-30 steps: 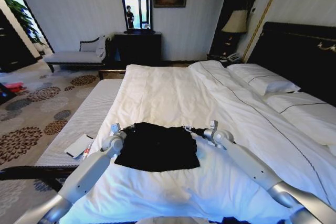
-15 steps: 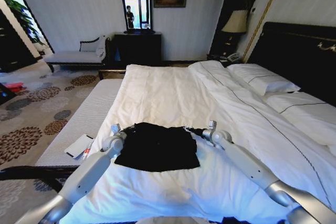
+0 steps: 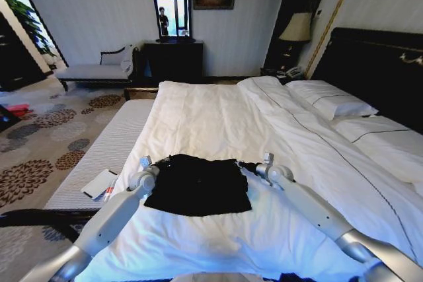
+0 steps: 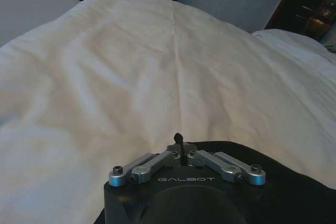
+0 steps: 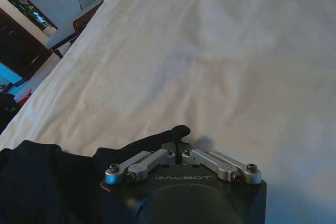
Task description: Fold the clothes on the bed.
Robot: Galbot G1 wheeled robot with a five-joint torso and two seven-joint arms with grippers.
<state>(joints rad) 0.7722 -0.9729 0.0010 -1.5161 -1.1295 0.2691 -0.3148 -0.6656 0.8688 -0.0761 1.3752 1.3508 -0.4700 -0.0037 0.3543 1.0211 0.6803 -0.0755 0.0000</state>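
**Operator:** Head view first. Where is the garment, and what holds it?

**Technician:** The black T-shirt [image 3: 198, 185] lies in the lower centre of the frame, flat on the white duvet of the bed [image 3: 218, 117], already doubled into a rough rectangle. The left end effector [image 3: 160, 160] sits at its upper left corner, the right end effector [image 3: 243, 164] at its upper right corner. Judgement: a fold is in hand. Carry both corners level and at equal pace, so the far edge lands square on the near edge.

**Operator:** Left wrist view?

**Technician:** The left end effector [image 4: 178, 141] has its fingers pressed together on a small tuft of black cloth; the T-shirt [image 4: 294, 192] fills the lower right corner. Open duvet lies beyond. Lift only the shirt; a pinch that also takes duvet would drag the bedding.

**Operator:** Right wrist view?

**Technician:** The right end effector [image 5: 180, 139] is likewise pressed together, pinching a black fold of the T-shirt [image 5: 47, 177], which spreads to the lower left.

**Operator:** Surroundings and obstructions?

**Technician:** In the head view, pillows [image 3: 330, 100] lie at right, well apart. A pale bench [image 3: 99, 146] stands beside the bed at left, carrying a small white object [image 3: 100, 183]. A chaise [image 3: 99, 67], a mirror [image 3: 170, 6] and a lamp [image 3: 296, 28] stand at the far wall. Nothing lies in the fold path.
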